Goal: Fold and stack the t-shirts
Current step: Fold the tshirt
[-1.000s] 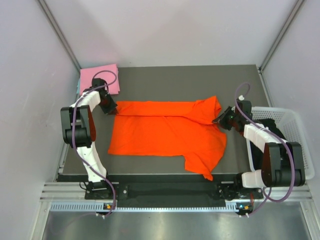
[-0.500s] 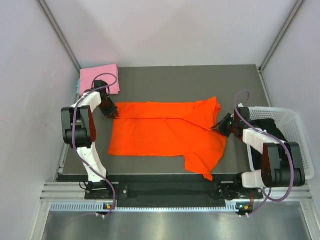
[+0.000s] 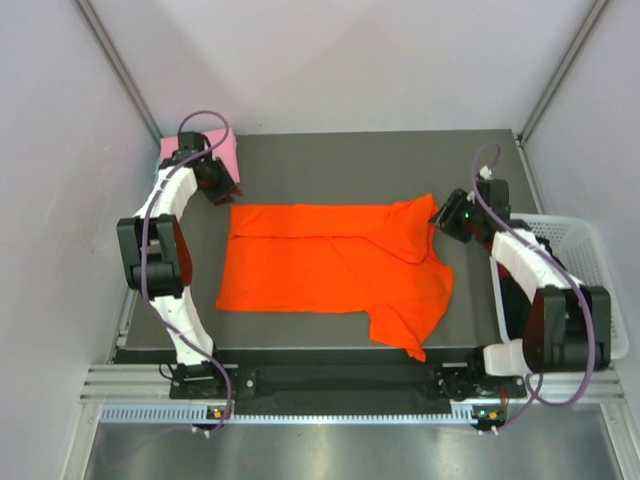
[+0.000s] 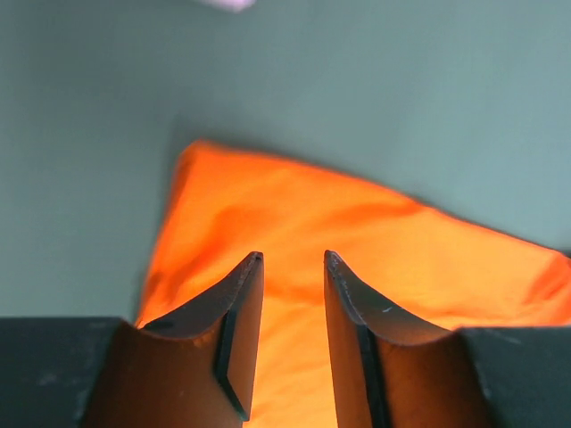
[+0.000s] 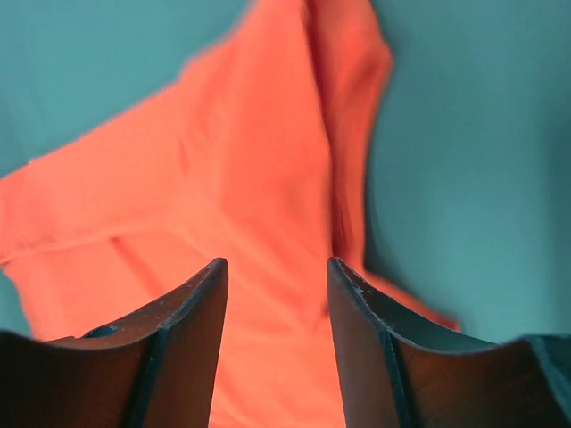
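The bright orange-red t-shirt (image 3: 330, 265) lies flat on the dark table, its far edge folded over toward the near side and one sleeve pointing at the front edge. A folded light pink t-shirt (image 3: 226, 152) sits at the back left corner, partly hidden by the left arm. My left gripper (image 3: 228, 190) hovers just beyond the orange shirt's far left corner, open and empty. My right gripper (image 3: 440, 214) is off the far right corner, also open and empty. The left wrist view has the orange cloth (image 4: 375, 241) below open fingers (image 4: 293, 259). The right wrist view has it (image 5: 223, 169) under spread fingers (image 5: 277, 263).
A white lattice basket (image 3: 590, 235) with something dark inside stands off the table's right edge beside the right arm. Pale enclosure walls close in on the left, back and right. Bare table (image 3: 380, 165) lies beyond the orange shirt.
Both grippers went from shut on the orange shirt's far corners to open, letting the cloth go. They lifted and drew back toward the far side; the shirt stays where it lay.
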Robot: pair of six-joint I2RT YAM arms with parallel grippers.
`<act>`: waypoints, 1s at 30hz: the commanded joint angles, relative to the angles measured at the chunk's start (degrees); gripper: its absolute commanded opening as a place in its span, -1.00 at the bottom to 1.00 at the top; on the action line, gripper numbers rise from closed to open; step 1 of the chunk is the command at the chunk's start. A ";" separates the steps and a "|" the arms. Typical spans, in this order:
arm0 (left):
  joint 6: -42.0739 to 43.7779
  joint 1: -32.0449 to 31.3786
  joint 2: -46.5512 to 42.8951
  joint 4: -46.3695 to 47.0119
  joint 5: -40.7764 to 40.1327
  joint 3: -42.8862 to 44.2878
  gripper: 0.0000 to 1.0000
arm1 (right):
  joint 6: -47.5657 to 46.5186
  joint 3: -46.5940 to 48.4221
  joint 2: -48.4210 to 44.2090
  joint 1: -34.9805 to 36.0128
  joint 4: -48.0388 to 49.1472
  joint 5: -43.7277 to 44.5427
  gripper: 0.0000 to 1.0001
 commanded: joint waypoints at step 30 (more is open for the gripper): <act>-0.52 -0.43 20.17 2.16 -9.03 7.72 -0.46 | -10.96 22.74 31.12 -8.04 10.76 -8.60 -1.00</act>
